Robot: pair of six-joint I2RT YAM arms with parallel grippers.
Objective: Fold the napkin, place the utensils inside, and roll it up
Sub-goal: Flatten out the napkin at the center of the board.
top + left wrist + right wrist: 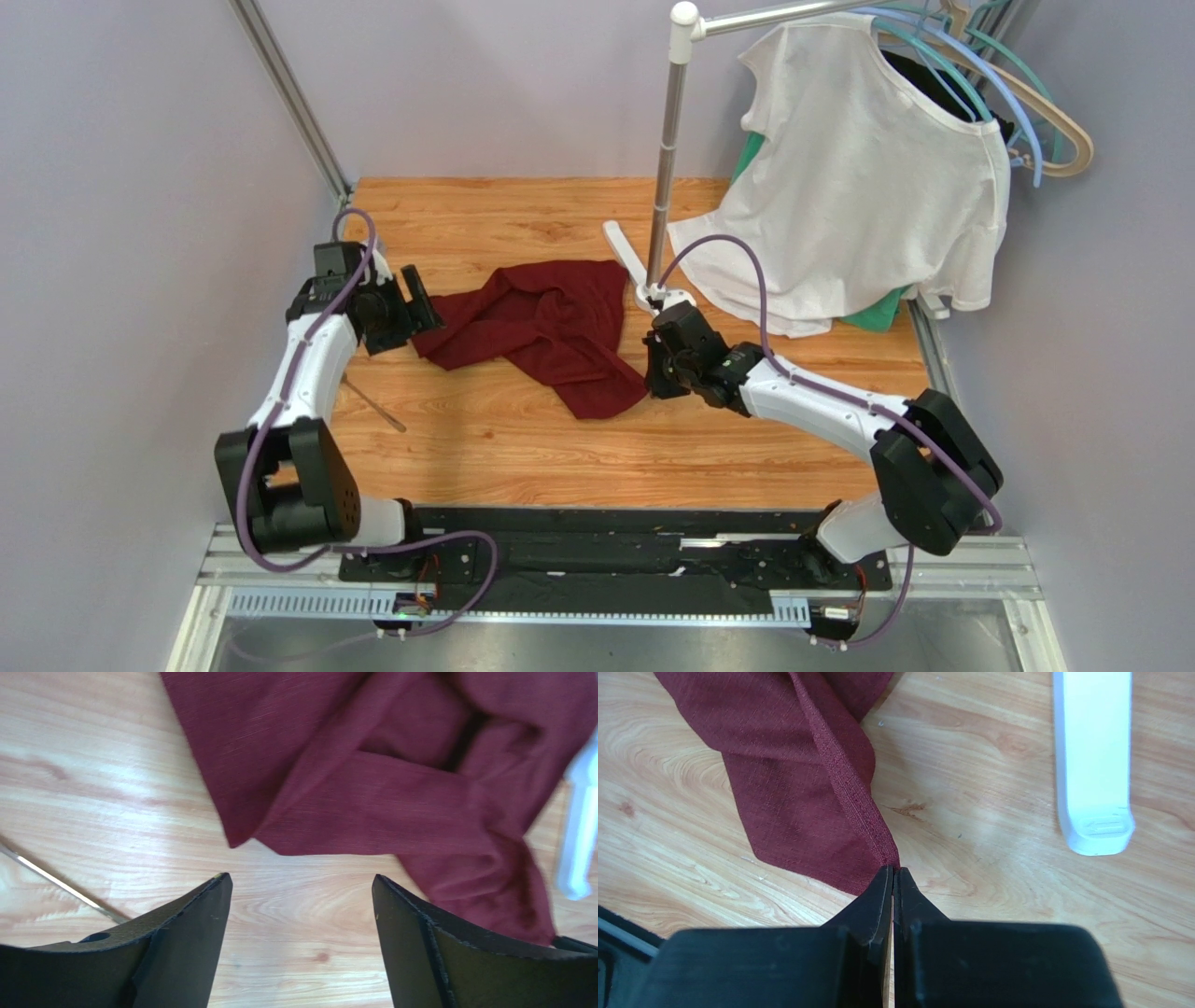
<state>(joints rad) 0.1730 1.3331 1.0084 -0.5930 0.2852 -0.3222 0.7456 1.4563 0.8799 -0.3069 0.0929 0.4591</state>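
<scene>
Light orange-brown wooden plank desk is filling the middle, soft glare showing on its grain. Plain pale grey walls are closing in left, back and right. Silver metal clothes stand is standing far right, white T-shirt hanging off coloured plastic hangers. Slotted aluminium rail is running along the near edge.

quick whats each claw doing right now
Left claw: open, holding nothing.
Right claw: closed, pinching a corner of the napkin.
</scene>
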